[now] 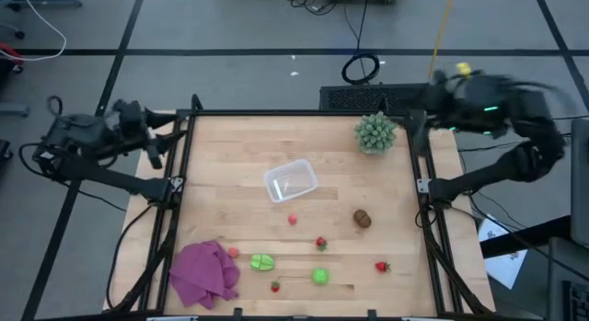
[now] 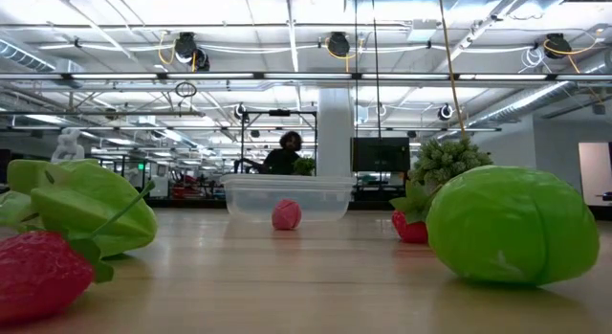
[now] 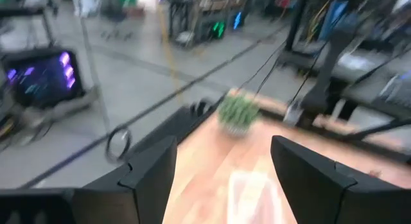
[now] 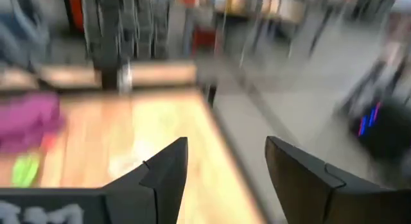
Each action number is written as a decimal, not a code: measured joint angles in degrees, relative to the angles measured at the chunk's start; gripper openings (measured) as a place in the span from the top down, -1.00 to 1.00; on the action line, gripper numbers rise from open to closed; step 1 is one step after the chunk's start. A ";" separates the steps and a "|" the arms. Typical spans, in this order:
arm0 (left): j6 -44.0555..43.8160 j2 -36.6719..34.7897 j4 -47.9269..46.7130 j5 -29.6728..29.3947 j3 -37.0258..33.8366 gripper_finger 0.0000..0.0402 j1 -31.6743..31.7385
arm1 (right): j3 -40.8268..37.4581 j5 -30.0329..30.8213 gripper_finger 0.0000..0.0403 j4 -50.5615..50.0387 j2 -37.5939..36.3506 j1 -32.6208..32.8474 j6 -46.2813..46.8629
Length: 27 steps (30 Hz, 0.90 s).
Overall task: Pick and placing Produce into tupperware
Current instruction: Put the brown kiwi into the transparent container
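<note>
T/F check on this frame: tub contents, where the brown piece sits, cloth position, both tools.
1. The tub is empty. True; all the produce lies on the table.
2. The brown piece is left of the tub. False; in the high view it lies to the tub's right and nearer the front edge.
3. The purple cloth is at the front left corner. True.
4. The left tool holds a green piece. False; it is open and empty, off the table's left edge.
5. The right tool is open, holding nothing. True; it sits by the table's far right corner near the plant.
</note>
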 joint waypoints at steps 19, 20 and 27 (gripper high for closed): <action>-17.77 7.05 -23.67 -1.89 0.00 -0.28 0.00 | -21.25 -22.55 0.00 -18.22 9.08 2.84 37.03; -17.49 7.11 -23.67 -1.90 0.00 -0.28 0.01 | -23.17 -22.59 0.00 -18.14 8.54 3.65 38.47; -17.14 7.57 -23.65 -4.50 0.00 -0.28 0.01 | -37.09 -22.42 0.00 -10.74 4.40 7.99 45.15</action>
